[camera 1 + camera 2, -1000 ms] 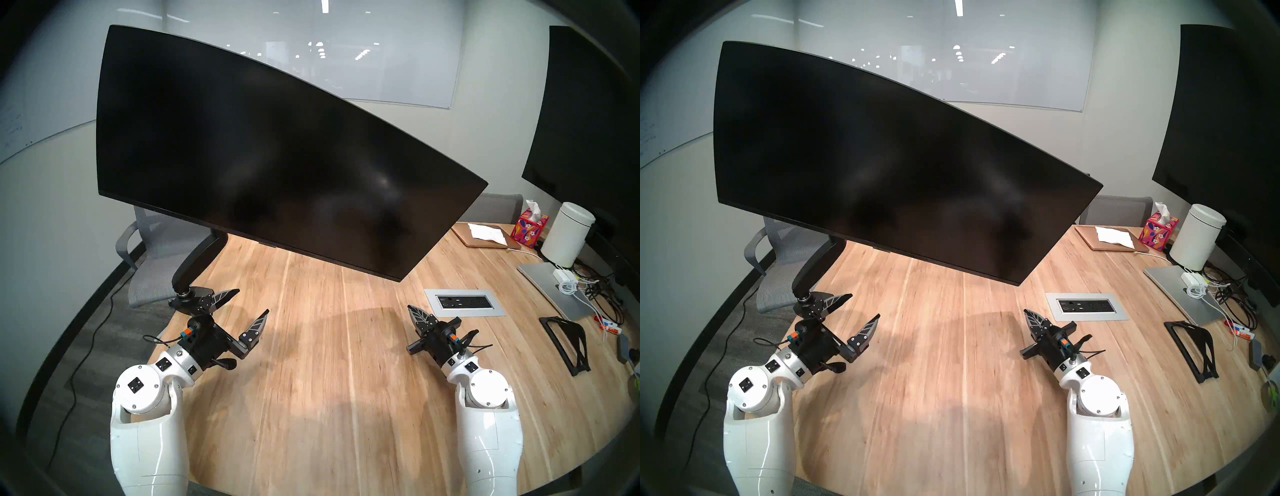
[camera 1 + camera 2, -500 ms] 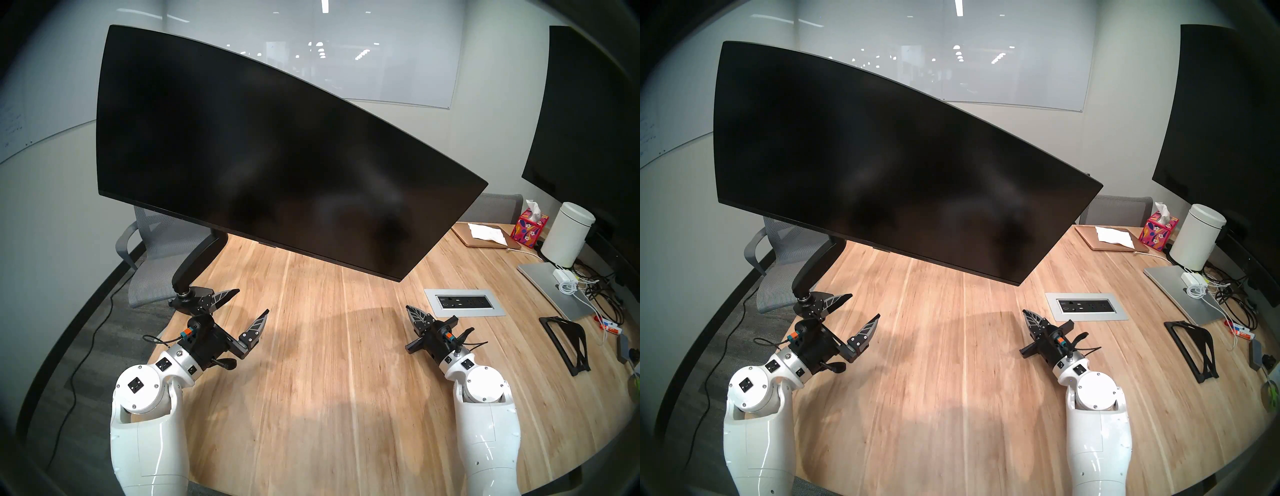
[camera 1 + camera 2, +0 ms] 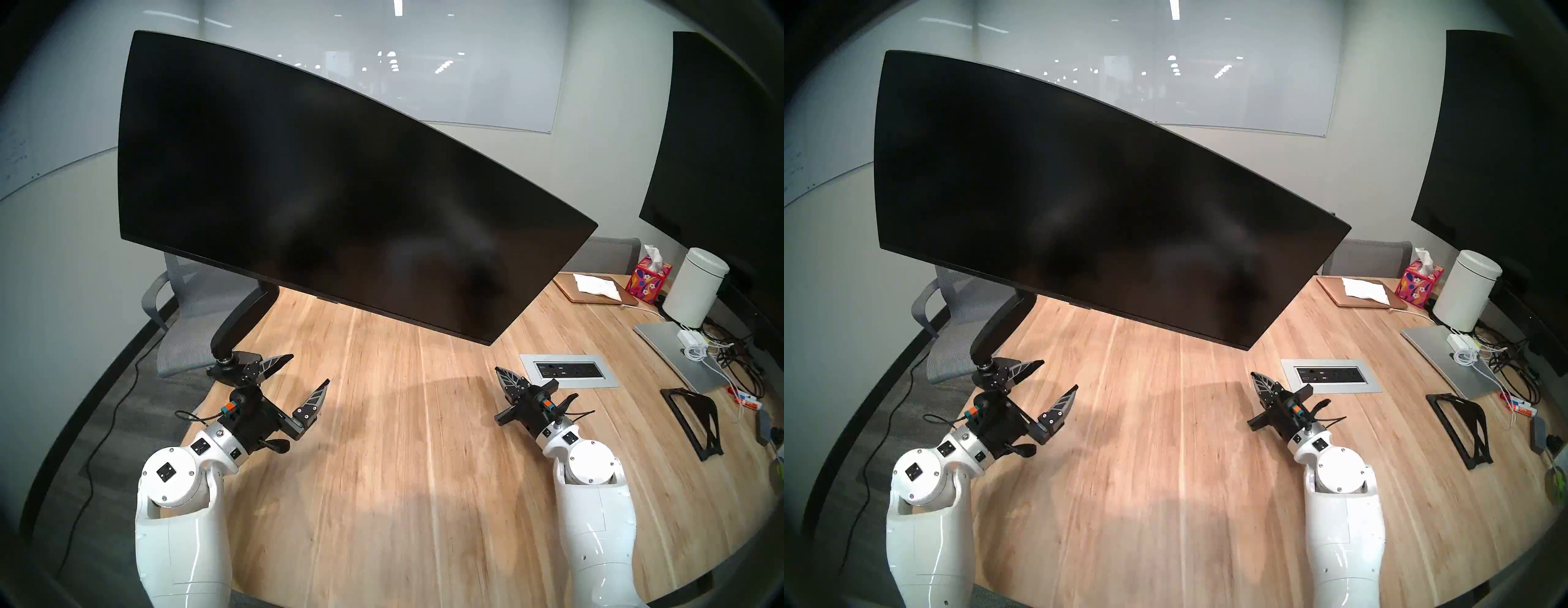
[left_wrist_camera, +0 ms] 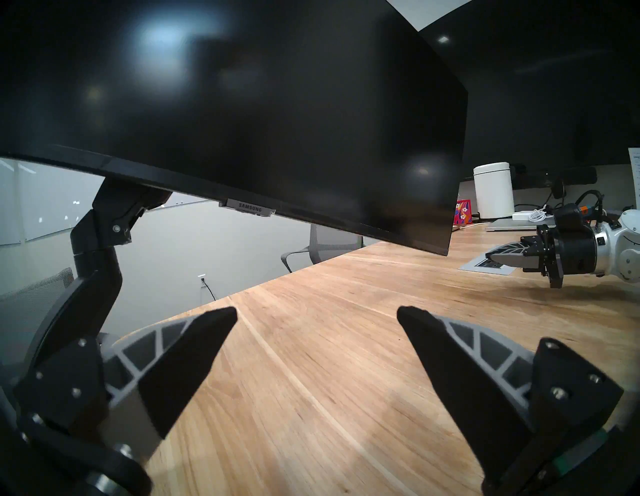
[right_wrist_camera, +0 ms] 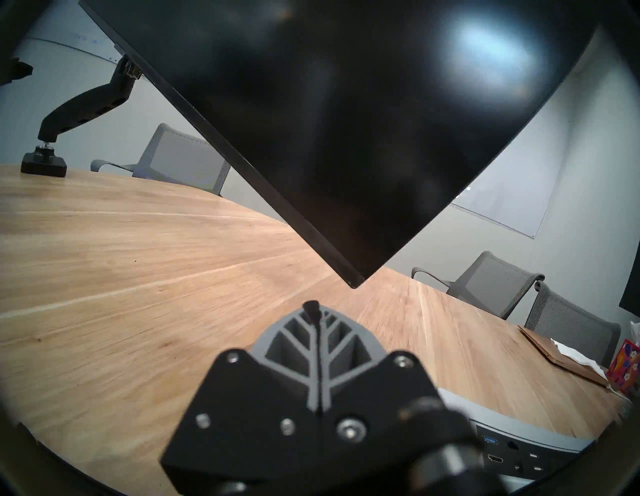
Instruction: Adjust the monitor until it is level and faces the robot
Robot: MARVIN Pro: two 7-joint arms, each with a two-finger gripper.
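Left gripper [image 3: 297, 372]: spread wide, empty, level above the table [image 3: 382, 488], just beside the mount base [image 3: 225, 371], well short of the monitor [image 3: 322, 191].

Monitor: hangs over the table's far half on the arm mount [image 3: 242, 318], rolled hard, left end high, right lower corner dipping near the table. Probably heavy and rigid, with stiff joints resisting; glossy panel likely slippery and easily marked, so best pushed at the bezel edges or corners, not on the glass. Lower right corner looks like the natural place to lift.

Right gripper [image 3: 507, 379]: pressed together, nothing held, pointing toward that low corner, not touching it; corner just above the fingertips in the right wrist view.

Hidden: back of the monitor and the tilt joint behind it, largely blocked by the panel. Cannot tell how far the screen is yawed away.
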